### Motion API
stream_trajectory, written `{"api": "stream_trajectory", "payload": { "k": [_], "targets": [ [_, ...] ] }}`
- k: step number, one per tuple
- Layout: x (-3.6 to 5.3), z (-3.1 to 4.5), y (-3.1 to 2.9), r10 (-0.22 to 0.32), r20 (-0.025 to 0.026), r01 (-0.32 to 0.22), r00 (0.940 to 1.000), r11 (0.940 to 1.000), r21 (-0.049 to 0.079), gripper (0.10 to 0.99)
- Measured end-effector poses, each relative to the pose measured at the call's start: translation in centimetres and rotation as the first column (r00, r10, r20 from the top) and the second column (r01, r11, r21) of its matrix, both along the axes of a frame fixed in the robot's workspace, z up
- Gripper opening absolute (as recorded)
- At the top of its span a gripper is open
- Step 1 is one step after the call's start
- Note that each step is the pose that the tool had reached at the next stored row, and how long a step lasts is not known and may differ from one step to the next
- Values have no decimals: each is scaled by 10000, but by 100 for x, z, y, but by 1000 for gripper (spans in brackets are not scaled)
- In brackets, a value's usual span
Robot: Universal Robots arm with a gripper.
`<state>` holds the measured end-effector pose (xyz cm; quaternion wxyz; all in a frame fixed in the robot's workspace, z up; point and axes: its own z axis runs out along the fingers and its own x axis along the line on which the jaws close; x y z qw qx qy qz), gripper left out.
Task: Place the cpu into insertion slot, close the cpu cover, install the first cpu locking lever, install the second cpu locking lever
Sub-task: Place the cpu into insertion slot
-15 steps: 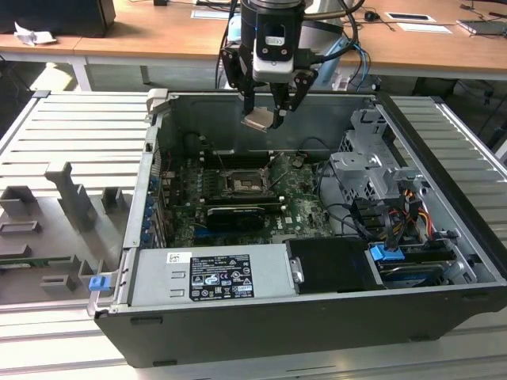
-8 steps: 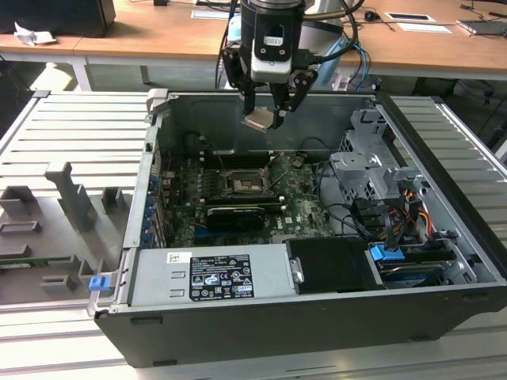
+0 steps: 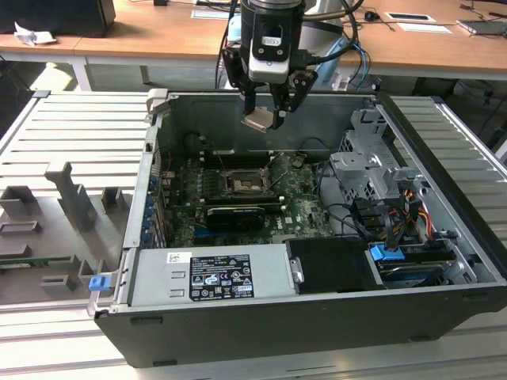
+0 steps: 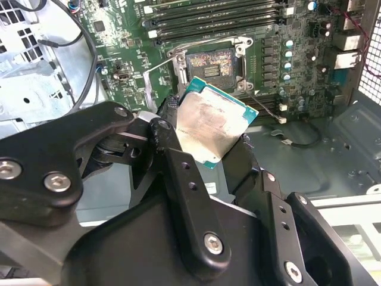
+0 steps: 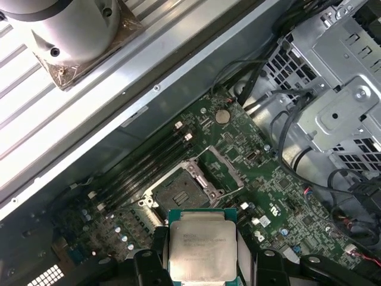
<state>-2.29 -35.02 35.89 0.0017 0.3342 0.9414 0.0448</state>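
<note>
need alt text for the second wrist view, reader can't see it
The gripper holds the cpu tilted between its black fingers, over the green circuit board. The empty insertion slot lies just beyond the chip.

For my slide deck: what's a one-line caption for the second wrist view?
Gripper holds the cpu by its edges over the motherboard, short of the empty insertion slot.

Wooden desk (image 3: 158, 32) behind, scattered papers (image 3: 424, 27), ribbed grey metal worktable (image 3: 79, 131)
</note>
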Motion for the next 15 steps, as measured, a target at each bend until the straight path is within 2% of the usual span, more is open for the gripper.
{"api": "stream_trajectory", "payload": {
  "k": [15],
  "targets": [
    [0, -4, 0, -579, 0, 579, 9983, 9983, 0, 541]
  ]
}}
